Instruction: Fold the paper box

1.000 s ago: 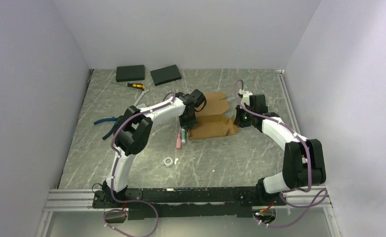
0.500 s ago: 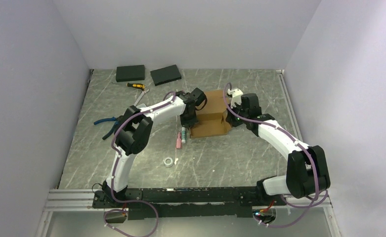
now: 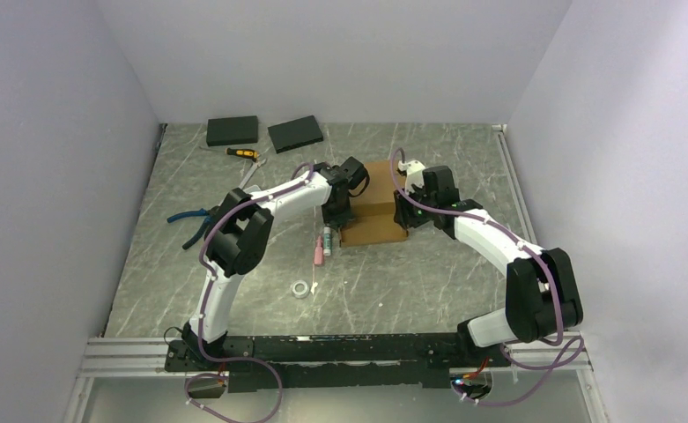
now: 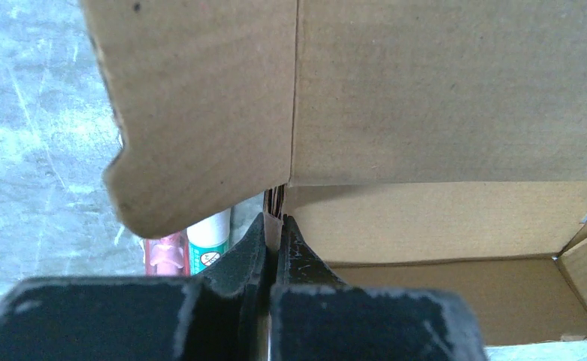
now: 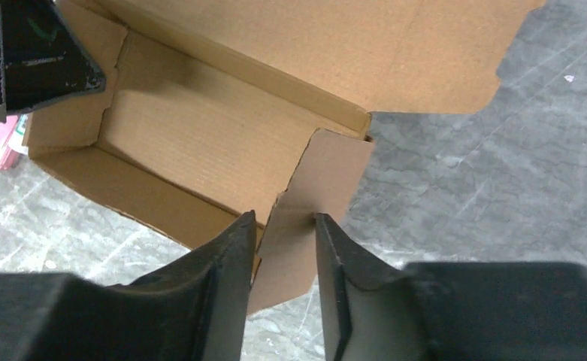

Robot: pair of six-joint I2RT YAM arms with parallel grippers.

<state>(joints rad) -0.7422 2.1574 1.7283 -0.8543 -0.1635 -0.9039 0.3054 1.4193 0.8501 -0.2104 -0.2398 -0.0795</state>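
- The cardboard box [image 3: 377,220] sits on the bench [image 3: 428,273] around the middle, a little toward the far edge, between the two grippers.
- Its tray is formed, with the walls standing. The lid [image 4: 440,90] is folded back open on the tray's far side, and both wrist views show the inside.
- The left gripper [image 4: 275,223] is clenched on the top edge of the box's left wall, at the corner where the lid hinges. Its fingers are pressed together with the cardboard pinched between them.
- The right gripper [image 5: 285,222] is at the box's right end. Its fingers stand apart on either side of a loose side flap [image 5: 328,173], whose face shows in the gap, so nothing is grasped.
- A green-and-white tube [image 4: 209,242] and a pink pen [image 4: 162,256] lie just left of the box, near the left gripper.
- A roll of tape [image 3: 300,289] lies nearer the front edge.
- Blue pliers [image 3: 190,218] lie toward the left edge.
- Two black slabs [image 3: 232,130] sit at the far edge near the left corner, with a yellow-handled screwdriver [image 3: 241,153] just in front of them.
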